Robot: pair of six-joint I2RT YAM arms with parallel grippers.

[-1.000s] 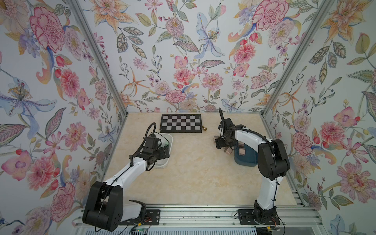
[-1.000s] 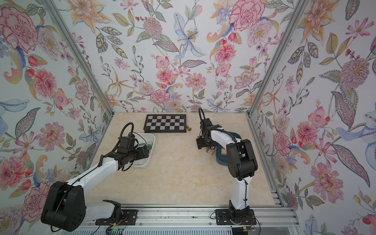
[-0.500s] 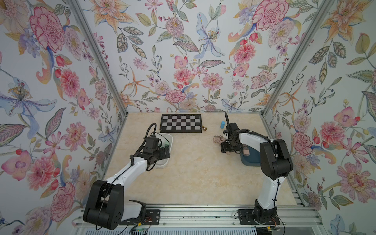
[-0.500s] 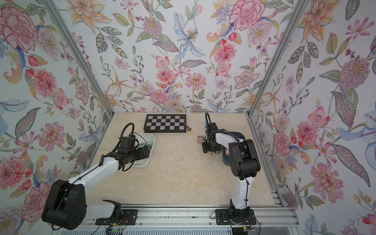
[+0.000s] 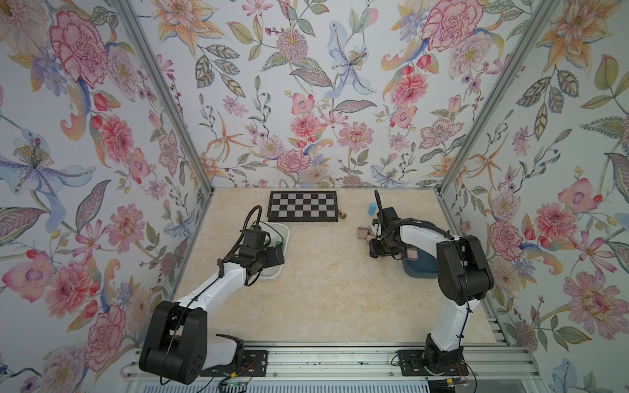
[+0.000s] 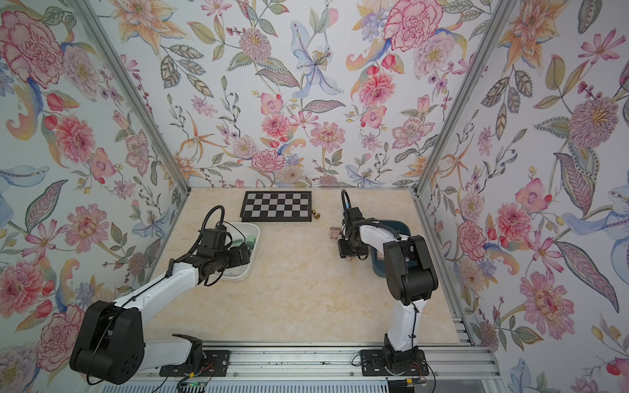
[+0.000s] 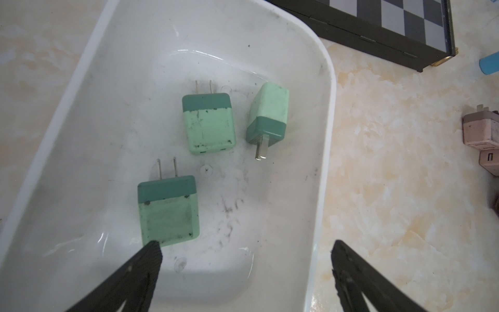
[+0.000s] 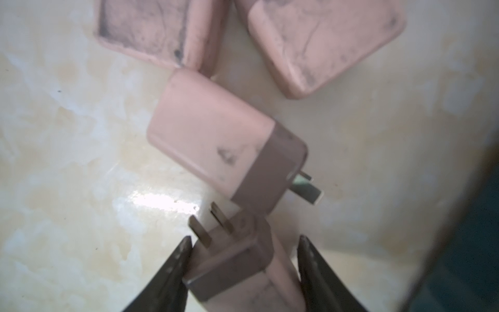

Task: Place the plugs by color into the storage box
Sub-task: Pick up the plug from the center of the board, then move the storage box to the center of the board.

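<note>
Since a second ago the right arm has drawn back a little toward the near edge and its jaws have come closer together. The left arm has not budged. The right end effector (image 8: 244,240) now brackets a dusty pink plastic plug (image 8: 237,267) with two flat metal prongs. One black finger rests against the prong end and the other is close by its far side. Whether they truly pinch it I cannot tell.

Three more pink plugs (image 8: 213,137) lie on the marbled beige bench (image 5: 326,289) just ahead of the fingertips, two of them cut off at the picture's edge. In a top view this cluster sits at about 2 o'clock from the bench's middle. It is just beside the dark blue plastic box (image 5: 420,268) at 3 o'clock, and a fifth pink plug (image 5: 412,254) lies inside that box.

At 9 o'clock the left end effector (image 7: 245,244) hangs over the white plastic tub (image 7: 328,108), jaws spread wide and holding nothing. Three mint green plastic plugs (image 7: 208,127) lie on the tub's scuffed floor, each apart from the others.

The black-and-grey chessboard (image 5: 303,206) lies at 12 o'clock. A small brass chess piece (image 5: 342,215) stands just off its right corner, and a light blue cylinder (image 5: 372,208) stands near that.
</note>
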